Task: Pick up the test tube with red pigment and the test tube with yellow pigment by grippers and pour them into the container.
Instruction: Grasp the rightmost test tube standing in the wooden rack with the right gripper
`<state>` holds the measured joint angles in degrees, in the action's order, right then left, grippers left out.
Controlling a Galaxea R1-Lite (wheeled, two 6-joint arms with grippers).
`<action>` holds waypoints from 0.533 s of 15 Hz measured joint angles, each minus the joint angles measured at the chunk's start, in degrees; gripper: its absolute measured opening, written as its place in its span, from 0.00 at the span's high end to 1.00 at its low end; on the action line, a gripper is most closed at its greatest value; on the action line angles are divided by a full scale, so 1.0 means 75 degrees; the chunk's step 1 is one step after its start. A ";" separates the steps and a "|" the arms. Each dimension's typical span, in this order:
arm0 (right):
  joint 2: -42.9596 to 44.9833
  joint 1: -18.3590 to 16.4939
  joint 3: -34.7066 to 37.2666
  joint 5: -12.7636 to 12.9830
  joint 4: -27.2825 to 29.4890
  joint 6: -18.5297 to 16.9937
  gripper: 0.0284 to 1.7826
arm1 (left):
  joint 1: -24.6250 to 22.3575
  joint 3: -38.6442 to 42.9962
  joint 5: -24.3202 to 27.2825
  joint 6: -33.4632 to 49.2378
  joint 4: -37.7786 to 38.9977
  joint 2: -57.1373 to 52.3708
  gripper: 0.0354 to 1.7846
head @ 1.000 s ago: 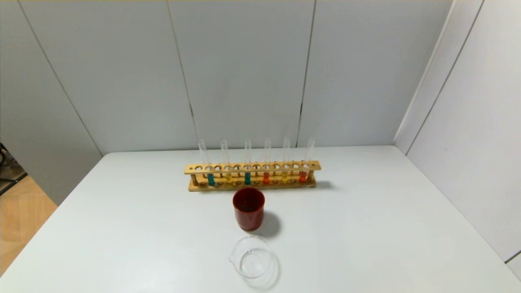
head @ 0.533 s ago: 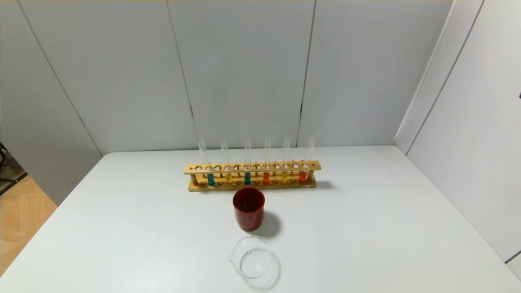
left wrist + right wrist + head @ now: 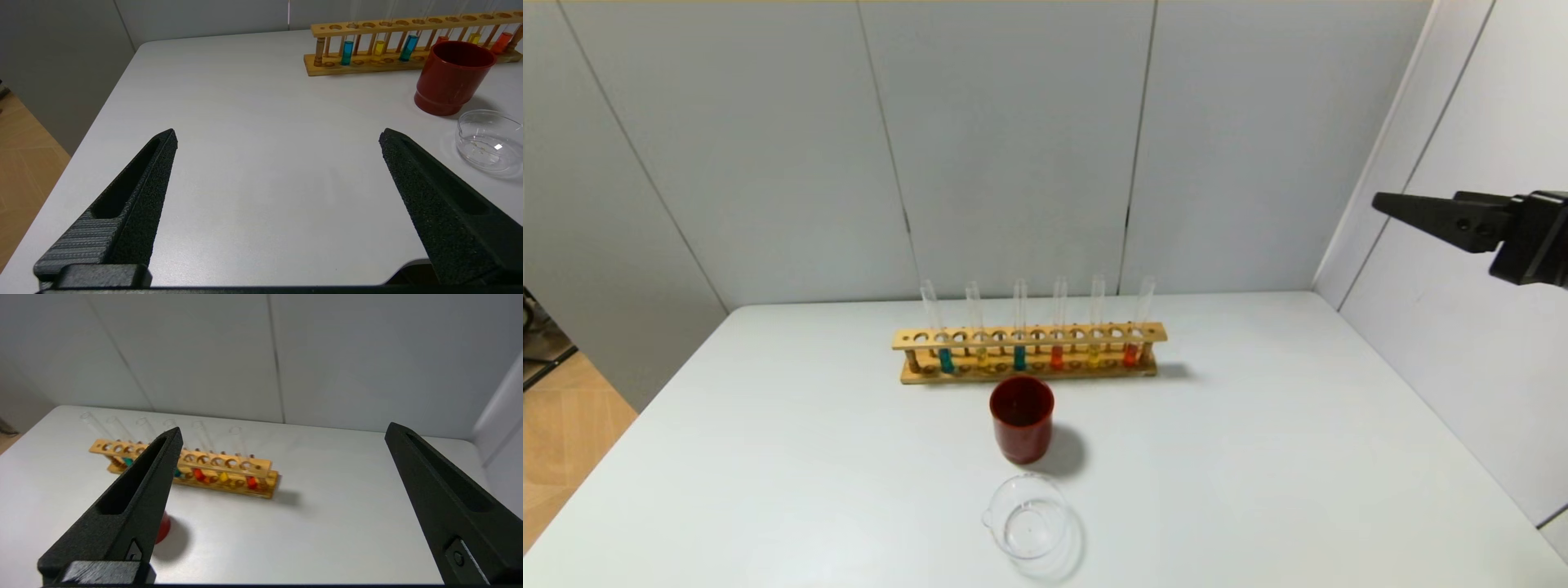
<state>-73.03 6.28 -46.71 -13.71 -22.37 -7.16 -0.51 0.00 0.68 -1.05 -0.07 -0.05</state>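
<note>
**Nothing lifted yet — my left tool waits, my right moves in, both spread wide**

Plainly, the pouring has not begun. My right gripper (image 3: 282,435) moves in high at the right, well above the white table (image 3: 1258,457), its tapered black fingers (image 3: 135,490) far apart with nothing between them; I judge it is held nearly level to come at the tubes from the side. My left gripper (image 3: 278,136) sits low by the table's left near side, equally splayed and empty, its pads rough and grainy.

Six slender round-ended glass tubes stand upright in the wooden rack (image 3: 1029,336) at the back, so their liquid stays settled at the bottom. There are two of each colour; the test tube with red pigment (image 3: 1057,357) nearest the middle and the test tube with yellow pigment (image 3: 1094,355) are neighbours, with teal tubes (image 3: 946,360) toward the left.

In front of the rack stands an opaque dark-red cup (image 3: 1022,419), and nearer me the container (image 3: 1027,516) — a low clear beaker, smooth-walled, with a small pouring lip, apparently empty.
</note>
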 joint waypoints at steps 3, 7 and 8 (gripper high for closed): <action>-0.0710 0.0571 0.0484 0.0007 -0.1037 -0.0130 0.03 | 0.0000 0.0000 0.0003 0.0002 0.0003 0.0000 0.02; -0.1846 0.0860 0.1052 0.0076 -0.2739 -0.0250 0.03 | 0.0000 0.0000 0.0003 0.0000 0.0003 0.0000 0.02; -0.2126 0.0879 0.1201 0.0083 -0.3158 -0.0255 0.03 | 0.0000 0.0000 0.0000 0.0002 0.0003 0.0000 0.02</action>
<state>-88.98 12.87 -37.71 -13.09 -46.06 -9.07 -0.51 0.00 0.68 -1.04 -0.05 -0.05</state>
